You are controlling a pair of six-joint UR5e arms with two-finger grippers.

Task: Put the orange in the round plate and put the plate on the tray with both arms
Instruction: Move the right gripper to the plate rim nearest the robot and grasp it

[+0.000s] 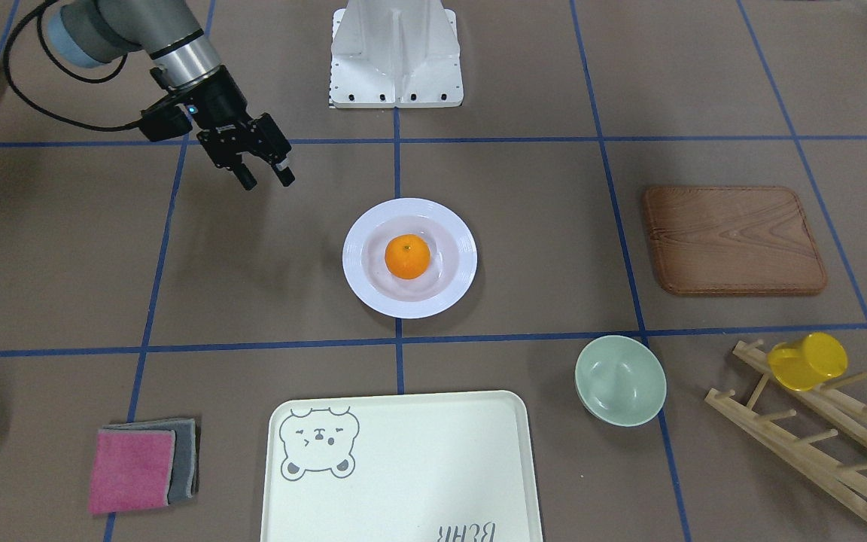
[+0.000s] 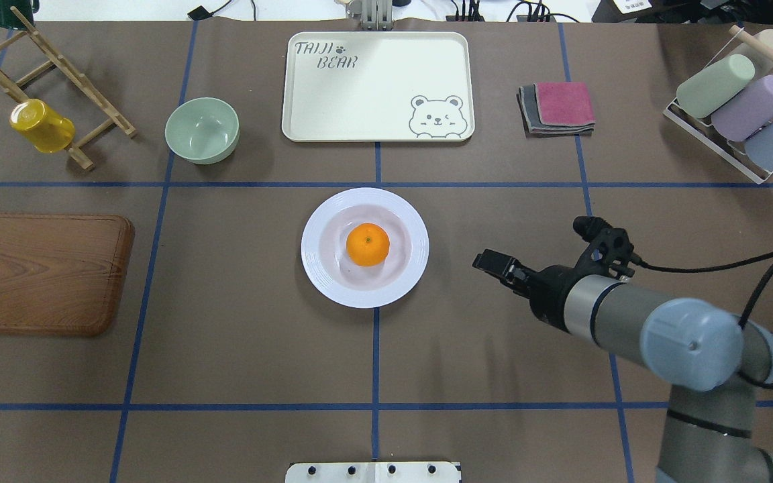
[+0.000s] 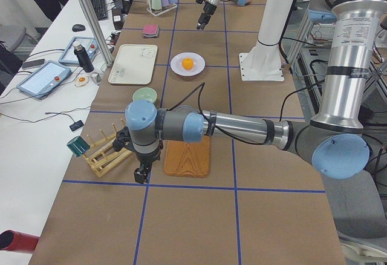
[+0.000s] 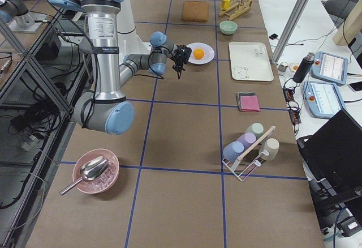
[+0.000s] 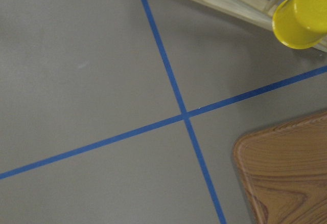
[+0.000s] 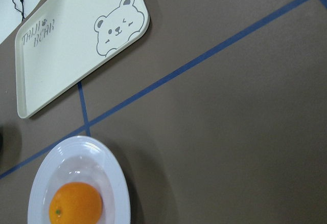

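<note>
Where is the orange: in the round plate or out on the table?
In. The orange sits in the round plate's sunken centre; the plate stands on the table, not yet on the tray.

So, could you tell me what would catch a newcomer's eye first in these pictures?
The bright orange sits in the white round plate at the middle of the table. The right gripper hovers open beside the plate, touching nothing. The cream tray with its bear drawing lies apart, at the table's far edge from the robot.
</note>
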